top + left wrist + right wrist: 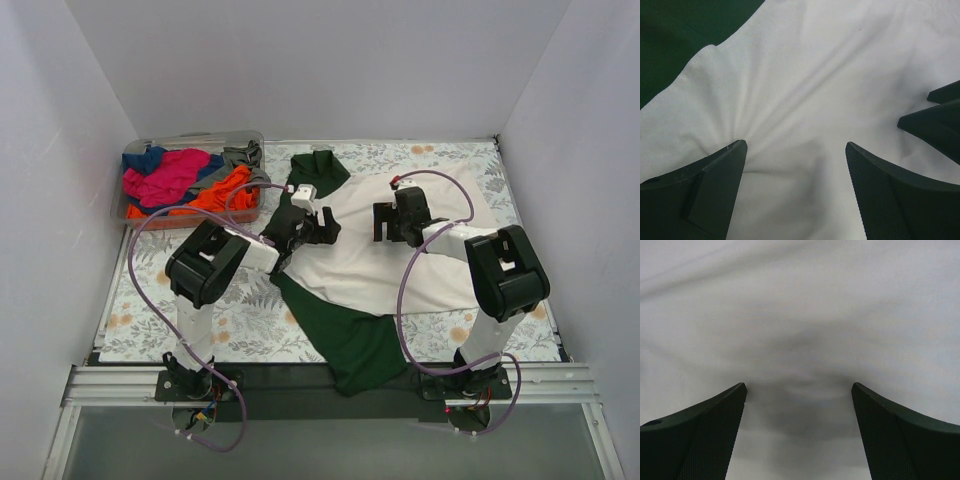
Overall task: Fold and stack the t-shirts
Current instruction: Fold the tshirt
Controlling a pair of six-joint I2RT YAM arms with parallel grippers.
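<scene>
A large cream t-shirt (360, 255) with dark green sleeves lies spread on the table, one sleeve (355, 345) hanging over the near edge, the other (318, 170) at the back. My left gripper (322, 228) is open, its fingertips pressed on the cream cloth (805, 95) near the green seam (670, 50). My right gripper (385, 222) is open, low over the cream cloth (800, 315). The right gripper's fingers (940, 120) show in the left wrist view. Magenta, orange, blue and grey tees (185, 180) lie heaped in the bin.
A clear plastic bin (128, 214) stands at the back left of the floral tablecloth (240, 320). White walls close in on three sides. A metal rail (120, 385) runs along the near edge.
</scene>
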